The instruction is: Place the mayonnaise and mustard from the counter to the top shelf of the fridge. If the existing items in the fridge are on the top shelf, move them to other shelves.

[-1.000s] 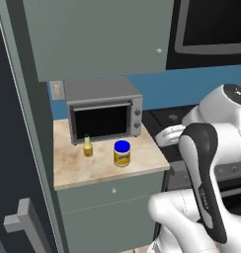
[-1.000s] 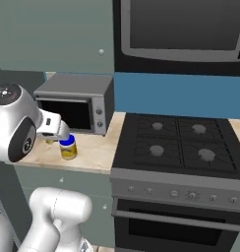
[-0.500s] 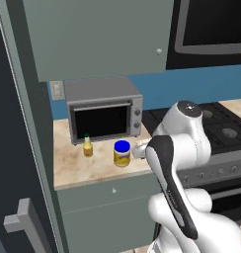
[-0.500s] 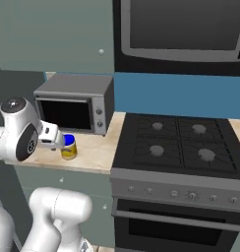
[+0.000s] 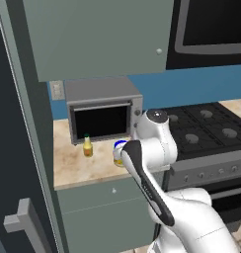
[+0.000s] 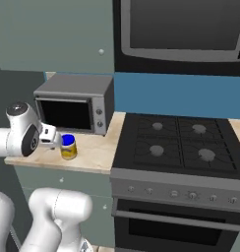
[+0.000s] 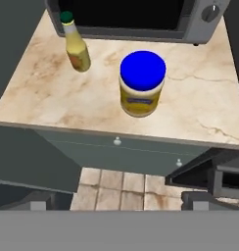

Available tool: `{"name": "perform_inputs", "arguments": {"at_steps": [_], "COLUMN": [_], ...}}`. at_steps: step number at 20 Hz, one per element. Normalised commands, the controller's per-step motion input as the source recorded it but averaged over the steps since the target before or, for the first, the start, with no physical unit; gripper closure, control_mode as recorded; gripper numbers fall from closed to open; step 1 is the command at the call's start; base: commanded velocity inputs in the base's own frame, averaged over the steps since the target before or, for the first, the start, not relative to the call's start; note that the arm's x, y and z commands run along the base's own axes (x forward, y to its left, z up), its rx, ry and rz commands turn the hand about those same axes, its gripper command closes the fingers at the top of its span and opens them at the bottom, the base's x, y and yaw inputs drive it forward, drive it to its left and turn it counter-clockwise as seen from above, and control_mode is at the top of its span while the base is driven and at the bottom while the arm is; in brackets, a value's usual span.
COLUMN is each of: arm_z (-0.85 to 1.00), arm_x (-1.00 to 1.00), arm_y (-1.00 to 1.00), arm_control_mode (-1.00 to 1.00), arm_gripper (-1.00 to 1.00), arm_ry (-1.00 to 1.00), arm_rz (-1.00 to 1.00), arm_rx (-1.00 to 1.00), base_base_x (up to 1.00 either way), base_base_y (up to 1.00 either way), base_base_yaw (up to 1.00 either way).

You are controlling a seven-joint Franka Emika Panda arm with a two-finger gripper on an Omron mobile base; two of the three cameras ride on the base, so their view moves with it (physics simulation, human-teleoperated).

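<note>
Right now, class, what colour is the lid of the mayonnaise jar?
Bright blue lid on the mayonnaise jar; clearest in the hand view.

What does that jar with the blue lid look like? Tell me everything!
The mayonnaise is a squat cream-yellow jar with a wide, smooth blue screw lid and a yellow label with a blue patch. It looks like plastic. It stands upright, lid on, on the marbled beige counter, in front of the microwave. The mustard stands apart beside it. Nothing else touches it.

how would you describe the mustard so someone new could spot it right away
Look at the beige marbled counter in front of the grey toaster oven. Two containers stand there apart; the mustard is the slim yellow bottle with a narrow neck and green cap, not the squat blue-lidded mayonnaise jar.
</note>
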Motion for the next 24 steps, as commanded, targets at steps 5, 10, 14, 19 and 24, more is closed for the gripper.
{"name": "perform_inputs", "arguments": {"at_steps": [5, 10, 14, 19, 24], "arm_z": [-0.09, -0.14, -0.3, -0.4, -0.35], "arm_x": [0.74, 0.59, 0.64, 0.42, 0.43], "arm_y": [-0.16, 0.0, 0.0, 0.0, 0.01], "arm_control_mode": [-1.0, -1.0, -1.0, -1.0, -1.0], "arm_gripper": [-1.0, -1.0, -1.0, -1.0, -1.0], "arm_ry": [0.03, 0.04, 0.06, 0.06, 0.01], "arm_rz": [-0.03, 0.0, 0.0, 0.0, 0.0], "arm_rx": [-0.03, -0.01, 0.0, 0.0, 0.0], "base_base_x": [0.0, 0.0, 0.0, 0.0, 0.0], "base_base_y": [0.0, 0.0, 0.0, 0.0, 0.0], "base_base_yaw": [0.0, 0.0, 0.0, 0.0, 0.0]}}
